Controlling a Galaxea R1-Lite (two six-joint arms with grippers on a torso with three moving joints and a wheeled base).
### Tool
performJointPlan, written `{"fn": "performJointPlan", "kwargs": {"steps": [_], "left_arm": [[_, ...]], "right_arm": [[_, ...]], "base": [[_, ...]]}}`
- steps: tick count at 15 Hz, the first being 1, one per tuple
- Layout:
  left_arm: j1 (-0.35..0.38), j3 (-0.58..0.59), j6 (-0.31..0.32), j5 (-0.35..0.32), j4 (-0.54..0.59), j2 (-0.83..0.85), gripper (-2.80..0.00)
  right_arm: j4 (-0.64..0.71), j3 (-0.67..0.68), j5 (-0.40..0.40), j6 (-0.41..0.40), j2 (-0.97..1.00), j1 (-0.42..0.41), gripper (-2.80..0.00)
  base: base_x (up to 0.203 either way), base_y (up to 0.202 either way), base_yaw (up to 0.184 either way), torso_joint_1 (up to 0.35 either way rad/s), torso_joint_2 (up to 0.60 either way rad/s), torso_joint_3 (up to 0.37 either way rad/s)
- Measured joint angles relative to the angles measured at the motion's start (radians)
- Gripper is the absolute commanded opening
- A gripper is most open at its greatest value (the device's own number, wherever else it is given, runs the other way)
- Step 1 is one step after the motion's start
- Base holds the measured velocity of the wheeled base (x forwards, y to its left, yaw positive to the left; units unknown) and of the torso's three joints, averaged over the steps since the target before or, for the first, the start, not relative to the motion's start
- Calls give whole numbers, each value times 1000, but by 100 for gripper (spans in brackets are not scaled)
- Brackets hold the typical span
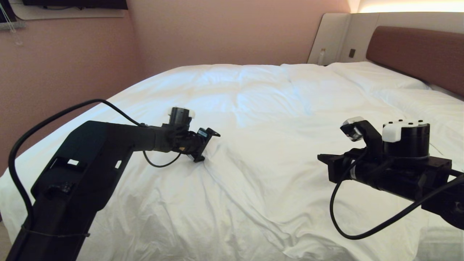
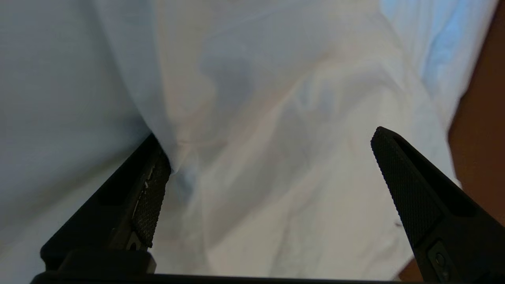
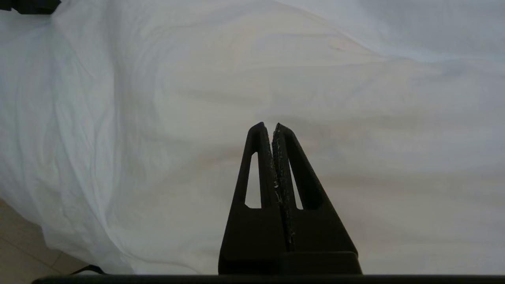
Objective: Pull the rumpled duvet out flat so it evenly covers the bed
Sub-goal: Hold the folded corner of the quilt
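The white duvet (image 1: 261, 119) lies spread over the bed, whose brown headboard (image 1: 417, 54) shows at the far right. It has soft wrinkles and a ridge of folds running toward the near edge. My left gripper (image 1: 206, 145) reaches over the near left part of the duvet, open, its lower finger pressed against a fold. In the left wrist view the left gripper (image 2: 268, 140) stands wide open with duvet cloth (image 2: 256, 118) between the fingers and one fingertip (image 2: 156, 177) touching a fold. My right gripper (image 1: 324, 165) hovers over the near right part. It is shut and empty (image 3: 268, 126) above the duvet (image 3: 158, 98).
White pillows (image 1: 373, 74) lie at the head end by the headboard. A pink wall (image 1: 72, 65) runs close along the bed's far and left sides. A small bottle (image 1: 322, 56) stands by the beige panel. Floor tiles (image 3: 19, 244) show below the hanging duvet edge.
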Motion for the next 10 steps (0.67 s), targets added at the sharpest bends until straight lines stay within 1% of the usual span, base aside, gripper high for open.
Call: {"fn": "performJointPlan", "kwargs": {"steps": [2,3,4,7,10], "left_arm": [[-1,0,-56,-73,-19,0,0],[1,0,-94,-116,-48,-1,0],[2,0,-110,-132,-72,-1,0],[4,0,-116,-143,-90,0,0],[3,0,-115,-190,-89,-1,0]], "right_arm": [[0,0,0,-1,-5,-1,-280],[0,-1,0,-1,-9,-3,-280],[0,-1,0,-1,-12,-4,-280],[1,-2,0,-2,-24,-4,-280],[3,-1,-1,-3,-38,-6,-280]], "base": [[0,0,0,0,0,0],[0,0,0,0,0,0],[0,0,0,0,0,0],[0,0,0,0,0,0],[0,0,0,0,0,0]]}}
